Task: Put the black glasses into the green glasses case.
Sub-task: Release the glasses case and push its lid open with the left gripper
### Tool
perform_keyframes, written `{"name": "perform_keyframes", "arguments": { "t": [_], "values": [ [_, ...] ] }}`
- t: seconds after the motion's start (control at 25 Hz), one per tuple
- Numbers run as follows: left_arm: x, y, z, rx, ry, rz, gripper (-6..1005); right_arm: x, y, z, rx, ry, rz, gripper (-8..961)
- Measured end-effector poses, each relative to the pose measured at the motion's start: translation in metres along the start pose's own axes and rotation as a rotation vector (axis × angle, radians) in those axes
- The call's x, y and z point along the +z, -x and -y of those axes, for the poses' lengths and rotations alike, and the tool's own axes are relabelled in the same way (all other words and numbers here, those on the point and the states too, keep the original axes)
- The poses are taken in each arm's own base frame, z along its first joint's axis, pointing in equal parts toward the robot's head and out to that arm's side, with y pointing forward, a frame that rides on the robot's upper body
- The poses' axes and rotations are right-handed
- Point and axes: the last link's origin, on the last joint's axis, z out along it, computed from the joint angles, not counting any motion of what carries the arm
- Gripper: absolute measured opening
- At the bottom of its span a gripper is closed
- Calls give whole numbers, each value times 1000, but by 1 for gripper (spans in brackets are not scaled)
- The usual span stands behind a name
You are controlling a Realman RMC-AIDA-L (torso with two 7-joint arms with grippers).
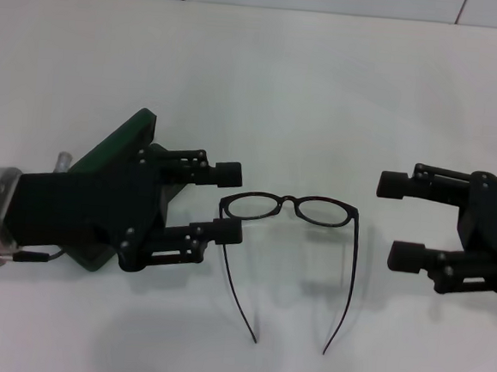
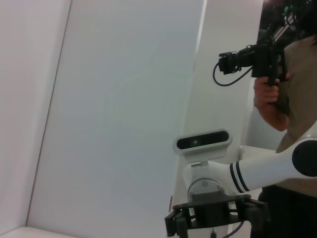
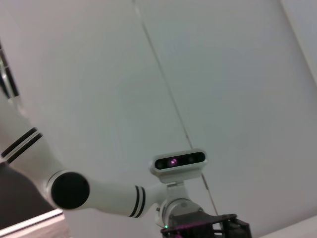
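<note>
The green case (image 1: 113, 154) (mostly hidden, contents unseen) lies at frame left beneath the released left gripper (image 1: 223, 203). The black glasses (image 1: 291, 241) lie at centre; the right gripper (image 1: 398, 220) at frame right is also released. Only the left wrist view shows a person (image 2: 287, 99).

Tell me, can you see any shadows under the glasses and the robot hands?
Head view: soft grey shadows lie on the white table beside the black glasses, under the left gripper and the right gripper; no harsh glare. Wrist views: both look away from the table, so no such shadows show.
</note>
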Motion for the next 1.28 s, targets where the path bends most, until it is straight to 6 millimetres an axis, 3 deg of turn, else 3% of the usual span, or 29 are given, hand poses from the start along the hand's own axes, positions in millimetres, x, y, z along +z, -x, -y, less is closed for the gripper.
{"name": "perform_keyframes", "arguments": {
  "t": [0.28,0.68,0.88,1.08,1.16,1.28],
  "values": [
    [-1,2,0,-5,-4,-1,600,2,-4,-2,-103,9,-3,841],
    [-3,0,1,-11,-14,-10,595,0,-4,-1,-112,-13,17,840],
    [-8,-36,19,-77,-66,-12,592,-15,-1,3,-107,-99,80,841],
    [12,-92,34,-71,-214,303,587,-30,-12,9,-67,-220,89,841],
    [24,-105,38,-59,-336,493,580,-33,-19,10,-53,-254,88,840],
    [33,-108,43,-47,-504,721,569,-39,-27,8,-36,-302,95,840]
  ]
}}
